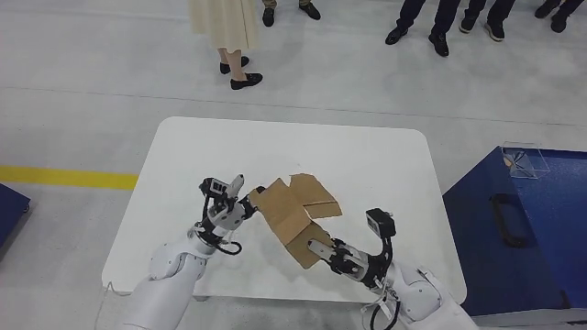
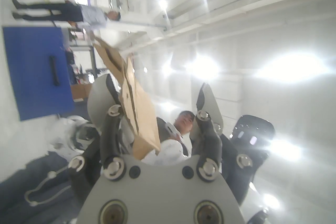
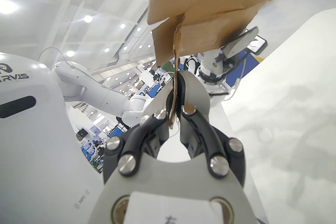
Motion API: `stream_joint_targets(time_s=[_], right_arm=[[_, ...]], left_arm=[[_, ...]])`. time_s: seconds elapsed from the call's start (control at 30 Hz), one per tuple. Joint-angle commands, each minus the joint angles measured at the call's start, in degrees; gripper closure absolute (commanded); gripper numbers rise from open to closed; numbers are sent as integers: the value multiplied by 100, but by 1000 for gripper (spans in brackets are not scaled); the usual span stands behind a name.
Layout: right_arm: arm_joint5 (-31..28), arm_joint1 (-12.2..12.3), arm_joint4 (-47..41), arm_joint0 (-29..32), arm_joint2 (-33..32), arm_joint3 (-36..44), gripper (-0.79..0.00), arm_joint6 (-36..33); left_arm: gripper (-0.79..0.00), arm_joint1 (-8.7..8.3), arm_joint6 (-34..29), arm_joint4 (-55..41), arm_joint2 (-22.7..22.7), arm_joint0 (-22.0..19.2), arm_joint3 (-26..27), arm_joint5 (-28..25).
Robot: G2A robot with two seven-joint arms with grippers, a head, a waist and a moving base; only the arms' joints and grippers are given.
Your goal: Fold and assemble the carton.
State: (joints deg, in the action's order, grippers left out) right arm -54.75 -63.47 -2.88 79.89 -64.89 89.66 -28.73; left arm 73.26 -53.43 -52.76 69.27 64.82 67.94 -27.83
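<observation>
Right end effector (image 3: 176,86): closest to me, by the near edge of the bench (image 1: 348,151). Jaws are pinched down on a thin edge of the carton (image 3: 210,12), with no gap beyond the cardboard's thickness. In the top view the right end effector (image 1: 316,249) has the carton's near corner.

Left end effector (image 2: 157,93): jaws wide apart, not clamping. A carton (image 2: 136,109) edge runs in between the fingers and lies against one finger (image 2: 98,101). The other finger (image 2: 210,107) is well clear of it. From above, the left end effector (image 1: 234,203) is at the carton's left corner, pointing up and inward.

Carton (image 1: 292,211): brown cardboard, spanning between my two end effectors over the near half of the bench. It is only partly folded, with panels at angles to each other and two flaps sticking out on the far side, not a closed box. In my right wrist view the panels tilt up above the bench (image 3: 288,93). I can't tell whether any corner touches the surface.

The white bench top extends beyond the carton to the far edge.

Off the bench: a blue cabinet (image 1: 514,229) with a black handle stands just beside the right edge, and a yellow floor line (image 1: 64,177) runs out to the left.
</observation>
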Motion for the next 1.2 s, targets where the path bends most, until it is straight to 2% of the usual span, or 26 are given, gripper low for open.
stream_joint_targets(time_s=[0.0,0.1,0.2,0.4,0.63,0.77,0.97,1.03,1.17], right_arm=[[338,51,29,84,-95,140,0,-238],[830,131,149,206,-263,387,0,-631],[1252,201,326,330,-371,651,0,-1058],[1784,298,758,528,-437,1101,0,-1698],[1970,374,920,742,-430,1469,0,-2086],[1953,405,922,849,-440,1579,0,-2129],[1883,455,947,970,-506,1714,0,-2142],[1857,469,948,992,-531,1742,0,-2130],[1827,485,872,1013,-554,1793,0,-2074]], left_arm=[[-785,-101,529,563,458,-99,-281,-74],[-785,-193,867,956,798,-199,-312,218],[-785,-241,736,1131,907,-156,12,418],[-785,-238,44,1231,585,18,882,834],[-785,-227,-686,1075,311,36,1316,1102],[-785,-241,-1084,1214,127,-8,1270,1528],[-785,-272,-1573,1602,-143,-191,928,2258],[-785,-285,-1910,1550,-201,-243,825,2494],[-785,-313,-2300,1432,-187,-292,676,2622]])
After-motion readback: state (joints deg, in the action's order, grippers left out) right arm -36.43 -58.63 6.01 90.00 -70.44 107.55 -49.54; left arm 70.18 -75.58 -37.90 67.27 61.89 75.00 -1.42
